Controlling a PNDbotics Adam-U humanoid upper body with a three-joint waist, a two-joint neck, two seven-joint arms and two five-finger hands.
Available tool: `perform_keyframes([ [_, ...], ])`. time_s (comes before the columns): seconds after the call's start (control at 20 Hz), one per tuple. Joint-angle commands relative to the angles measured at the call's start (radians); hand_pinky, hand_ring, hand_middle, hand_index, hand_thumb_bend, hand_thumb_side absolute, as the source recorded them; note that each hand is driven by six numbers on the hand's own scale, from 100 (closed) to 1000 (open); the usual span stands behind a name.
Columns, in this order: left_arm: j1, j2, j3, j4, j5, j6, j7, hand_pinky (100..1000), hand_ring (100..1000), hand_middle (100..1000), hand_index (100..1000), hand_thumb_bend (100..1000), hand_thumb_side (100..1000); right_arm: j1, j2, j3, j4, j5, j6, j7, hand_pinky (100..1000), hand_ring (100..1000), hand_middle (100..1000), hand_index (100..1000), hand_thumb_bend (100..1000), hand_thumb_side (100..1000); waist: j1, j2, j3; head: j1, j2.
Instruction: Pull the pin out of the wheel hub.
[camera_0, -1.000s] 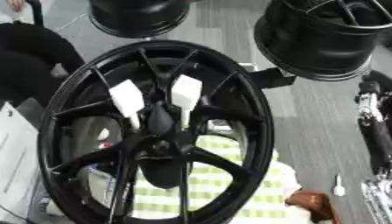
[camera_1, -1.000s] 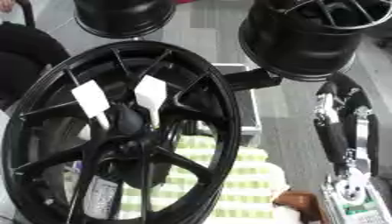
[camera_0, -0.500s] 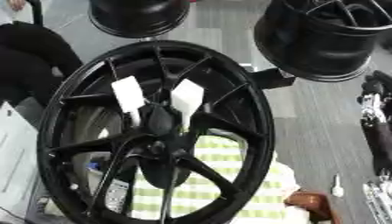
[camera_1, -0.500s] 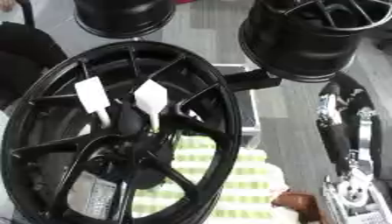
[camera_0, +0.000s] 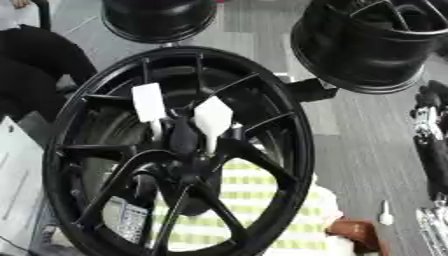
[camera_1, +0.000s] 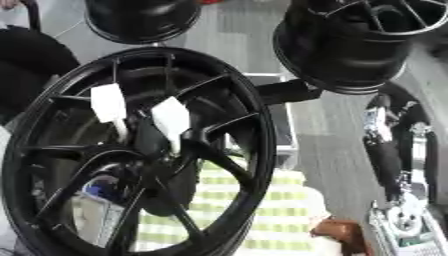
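Observation:
A large black spoked wheel hub (camera_0: 262, 115) stands tilted and fills the middle of both views. Two white flat-headed pieces stick out beside its centre, one on the left (camera_0: 149, 102) and one on the right (camera_0: 213, 117), each on a thin stem; I cannot tell which is the pin. My right arm (camera_1: 385, 150), black with silver joints, runs down the right edge, apart from the wheel. Its hand (camera_1: 404, 222) shows as black fingers with silver joints. No left hand shows in either view.
Two more black wheels stand at the back, one at top centre (camera_0: 157, 20) and one at top right (camera_0: 376, 45). A green-and-white striped cloth (camera_0: 254, 210) lies under the hub. A brown object (camera_0: 354, 234) and a small white piece (camera_0: 383, 216) lie at lower right; white paper (camera_0: 17, 190) at left.
The view has not shifted, so the camera held still. The hub and its white pieces have turned clockwise, and no hand has touched them.

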Motion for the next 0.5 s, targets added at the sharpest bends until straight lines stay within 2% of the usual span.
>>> perform_keyframes([
  [0.05, -0.007, 0.043, 0.019, -0.011, 0.008, -0.001, -0.01, 804, 805, 784, 813, 251, 274, -0.009, -0.02, -0.007, -0.018, 0.004, -0.001, -0.005, 774, 836, 778, 841, 100, 666, 0.005, -0.015, 0.001, -0.002, -0.016],
  [0.2, -0.003, 0.043, 0.019, -0.01, 0.017, -0.003, -0.027, 814, 821, 805, 829, 265, 302, -0.009, -0.02, -0.007, -0.018, 0.003, -0.001, -0.005, 774, 836, 778, 841, 100, 666, 0.005, -0.016, 0.002, -0.003, -0.018],
  [0.5, -0.002, 0.04, 0.022, -0.017, 0.026, -0.005, -0.026, 793, 788, 759, 802, 225, 296, -0.011, -0.017, -0.007, -0.018, 0.0, -0.001, -0.006, 773, 836, 778, 841, 100, 668, 0.006, -0.019, 0.001, -0.002, -0.015],
])
